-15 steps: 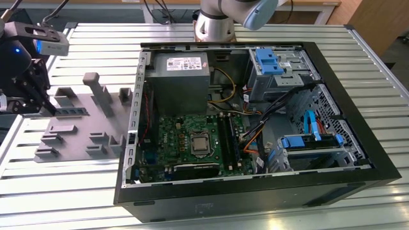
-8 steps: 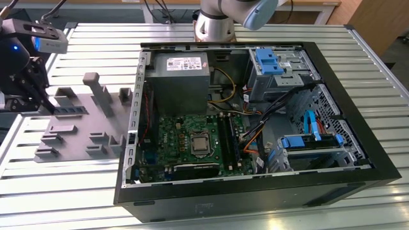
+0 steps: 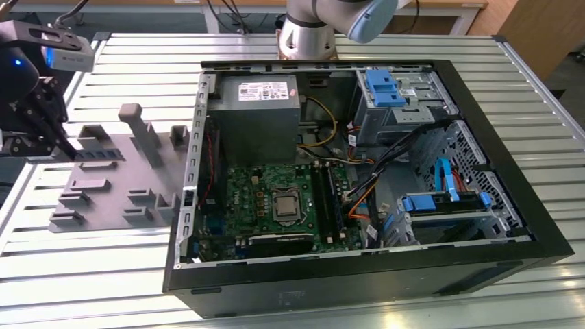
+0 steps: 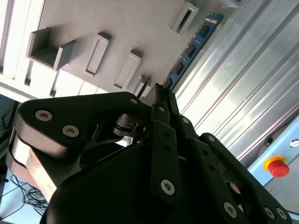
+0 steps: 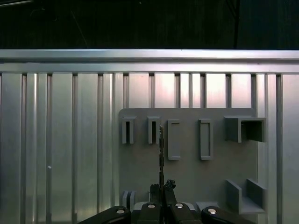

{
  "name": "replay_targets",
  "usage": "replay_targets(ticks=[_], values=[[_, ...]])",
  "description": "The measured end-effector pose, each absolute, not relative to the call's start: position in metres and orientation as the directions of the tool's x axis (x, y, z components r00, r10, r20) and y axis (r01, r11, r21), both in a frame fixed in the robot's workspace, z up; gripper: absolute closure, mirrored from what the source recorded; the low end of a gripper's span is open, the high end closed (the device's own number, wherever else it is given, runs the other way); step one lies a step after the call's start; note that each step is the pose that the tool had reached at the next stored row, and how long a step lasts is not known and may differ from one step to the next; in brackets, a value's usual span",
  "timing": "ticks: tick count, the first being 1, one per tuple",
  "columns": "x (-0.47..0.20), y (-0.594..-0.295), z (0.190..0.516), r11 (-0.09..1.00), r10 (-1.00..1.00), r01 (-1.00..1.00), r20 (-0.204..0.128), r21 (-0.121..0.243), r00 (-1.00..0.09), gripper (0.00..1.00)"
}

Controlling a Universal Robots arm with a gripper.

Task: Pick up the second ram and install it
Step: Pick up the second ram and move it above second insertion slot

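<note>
- Grip on the second ram (image 4: pixel 191 49) looks made: the jaws of the gripper (image 4: pixel 161 91) are clenched on one short end of the thin strip. The rest of it reaches free beyond them, with small black chips in a row.
- In the first wrist view the ram is seen edge-on, as a thin line over the grey fixture (image 5: pixel 187 182), between two of its slots. I cannot tell if its lower edge sits in a slot or is free of it.
- In the exterior view the ram is over the fixture, on the exterior view's left. It is well apart from the computer case (image 3: pixel 366 281) and from the memory slots (image 3: pixel 327 195) of the motherboard (image 3: pixel 256 202).
- To do this step well, I judge that the strip must be kept straight, in line with the jaws. Held by one end only, it may tilt or slip, so a slow lift without scraping the fixture walls seems best.
- The fixture lies on the ribbed metal worktop (image 3: pixel 92 274).
- Writing: a white label (image 3: pixel 265 91) is on the grey power supply box (image 3: pixel 260 130), but its print is not readable. On the ram itself I can make out no text.
</note>
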State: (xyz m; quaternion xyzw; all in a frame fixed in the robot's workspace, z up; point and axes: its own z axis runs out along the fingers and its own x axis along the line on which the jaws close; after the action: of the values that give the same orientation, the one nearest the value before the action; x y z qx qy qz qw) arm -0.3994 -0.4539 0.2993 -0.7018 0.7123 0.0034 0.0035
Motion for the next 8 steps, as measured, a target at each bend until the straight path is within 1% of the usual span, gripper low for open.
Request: replay_targets(ticks=[8], values=[[-0.3994, -0.4534, 0.3051, 0.015, -1.000, -1.000, -0.010, 0.000, -0.015, 0.86]])
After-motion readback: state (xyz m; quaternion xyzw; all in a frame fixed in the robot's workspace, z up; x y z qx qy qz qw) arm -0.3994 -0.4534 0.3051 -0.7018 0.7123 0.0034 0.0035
